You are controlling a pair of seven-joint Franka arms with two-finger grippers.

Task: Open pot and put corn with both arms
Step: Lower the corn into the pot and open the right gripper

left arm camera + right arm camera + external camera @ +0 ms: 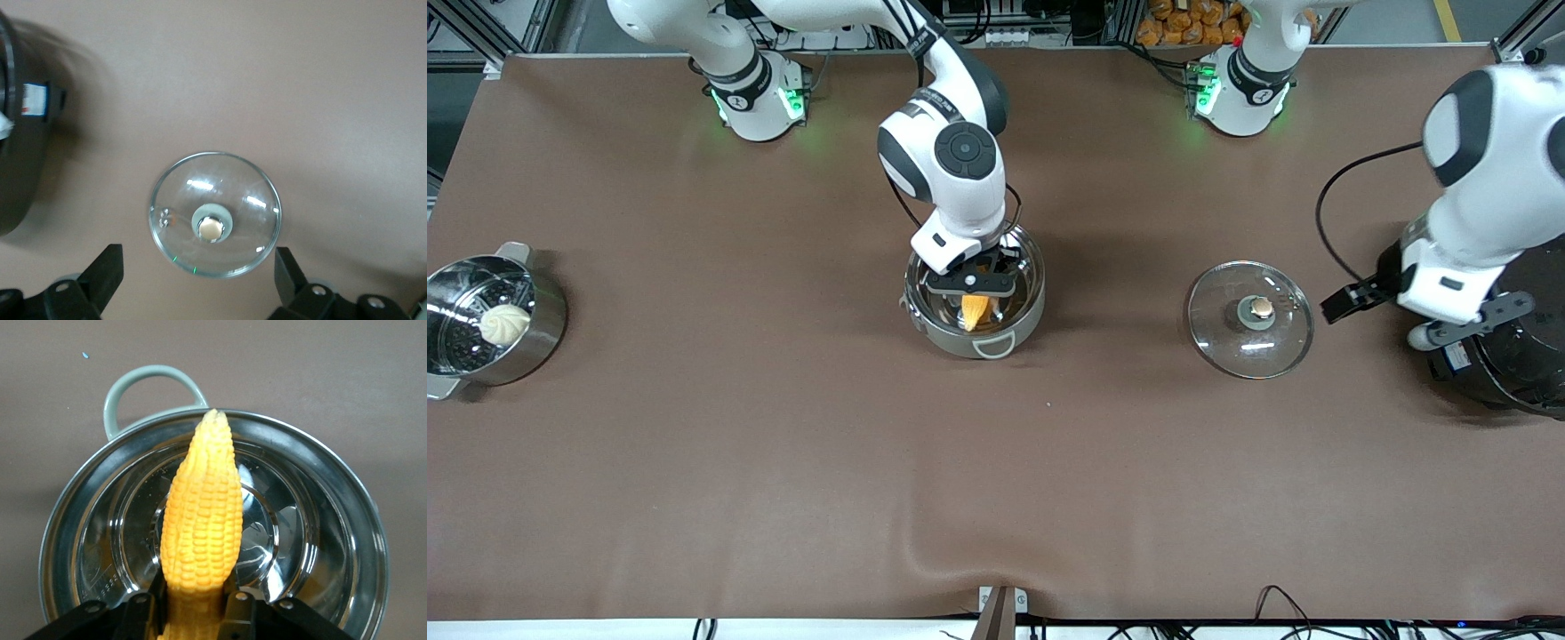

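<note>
Judging by how things lie, the opening step is done: the clear glass lid with a tan knob (1249, 318) rests flat on the brown table cloth (783, 444), well apart from the round shiny steel pot with greyish sides and pale loop handles (1024, 327), toward the left arm's end of the table. The placing step is under way but not finished. The yellow-orange tapered corn cob (201, 540) is held at its thick end by the right gripper (971, 283), whose fingers are starting to open at the cob's sides, and it is poised over the open pot, tip pointing toward the loop handle nearest the front camera. The cob does not touch the pot floor. What is left, it seems, is finishing the release.

The left gripper (197, 283) is spread wide and holds nothing; it hangs over the table between the lid and the big black rice cooker (1507, 356), on the move.

For room, the cob is shorter than the pot's mouth is wide, but the tip lies close to the steel rim (220, 417) and could catch there. Open cloth surrounds the pot. A steel steamer pot with a white bun (494, 324) sits well apart at the right arm's end.
</note>
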